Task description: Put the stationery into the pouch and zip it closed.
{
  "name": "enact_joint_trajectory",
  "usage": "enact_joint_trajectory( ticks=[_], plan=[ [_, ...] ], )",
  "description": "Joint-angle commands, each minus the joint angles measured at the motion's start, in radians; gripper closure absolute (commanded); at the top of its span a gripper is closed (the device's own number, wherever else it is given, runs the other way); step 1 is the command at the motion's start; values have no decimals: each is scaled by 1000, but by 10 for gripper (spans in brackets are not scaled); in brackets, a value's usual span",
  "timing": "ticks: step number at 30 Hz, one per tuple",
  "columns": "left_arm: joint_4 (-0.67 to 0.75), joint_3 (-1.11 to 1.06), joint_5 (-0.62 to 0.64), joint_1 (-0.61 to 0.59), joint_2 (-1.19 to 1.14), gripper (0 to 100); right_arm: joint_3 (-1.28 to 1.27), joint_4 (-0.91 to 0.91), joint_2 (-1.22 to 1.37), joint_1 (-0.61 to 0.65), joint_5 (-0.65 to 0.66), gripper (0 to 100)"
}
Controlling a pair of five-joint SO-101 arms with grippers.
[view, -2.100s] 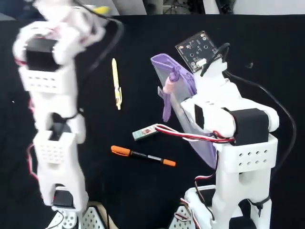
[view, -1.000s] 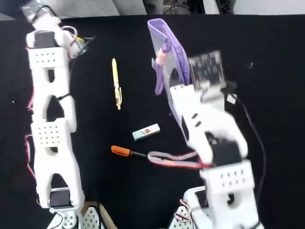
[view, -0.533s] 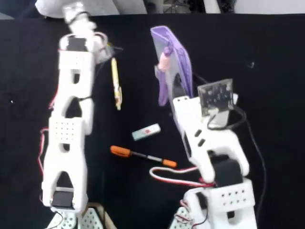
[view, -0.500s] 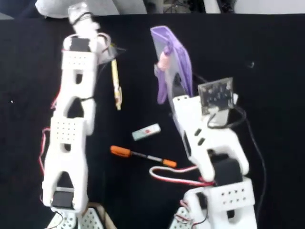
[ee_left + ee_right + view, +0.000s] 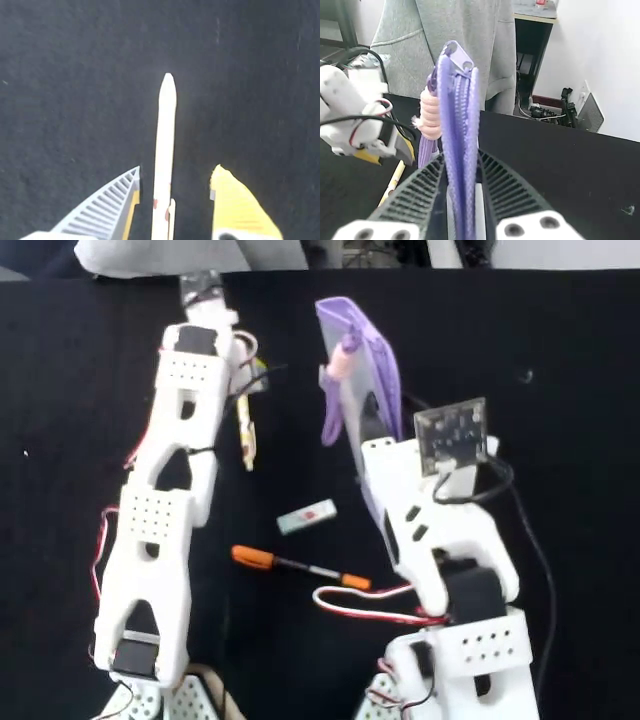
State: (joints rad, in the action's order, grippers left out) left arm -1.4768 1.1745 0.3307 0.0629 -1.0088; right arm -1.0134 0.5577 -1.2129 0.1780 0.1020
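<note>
My right gripper [image 5: 375, 440] is shut on a purple pouch [image 5: 360, 355] and holds it upright on edge, its pink zip pull [image 5: 336, 368] hanging down one side. In the right wrist view the pouch [image 5: 457, 115] is pinched in my right gripper [image 5: 461, 156]. A yellow pen [image 5: 244, 435] lies on the black table, left of the pouch. My left gripper [image 5: 245, 385] is over the pen's far end. In the left wrist view the pen [image 5: 164, 145] lies between the spread fingers of my open left gripper [image 5: 177, 169], untouched.
An orange-capped marker [image 5: 300, 567] and a small green-and-white eraser [image 5: 306, 516] lie on the black table [image 5: 580, 360] between the two arm bases. A red and white cable [image 5: 360, 602] loops from the right arm near the marker's tip.
The left arm has come down, bringing its gripper over the yellow pen's far end. The right arm first lifted the pouch farther back, then held it almost still.
</note>
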Motion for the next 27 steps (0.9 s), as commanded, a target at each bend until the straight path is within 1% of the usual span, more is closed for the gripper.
enact_joint_trajectory(
  ticks=[1,11,15,16,22,27],
  plan=[
    [26,-38,3,4,18,764,15,-26,2,6,-12,987],
    [26,-183,3,5,18,767,12,-25,2,11,-14,987],
    [83,-242,3,13,-15,769,12,-25,2,11,-14,987],
    [91,-231,3,13,-31,770,12,-25,2,11,-14,987],
    [12,-91,0,15,-104,776,12,-25,2,11,-14,987],
    [-46,27,-6,31,-170,896,12,-25,2,11,-14,987]
  ],
)
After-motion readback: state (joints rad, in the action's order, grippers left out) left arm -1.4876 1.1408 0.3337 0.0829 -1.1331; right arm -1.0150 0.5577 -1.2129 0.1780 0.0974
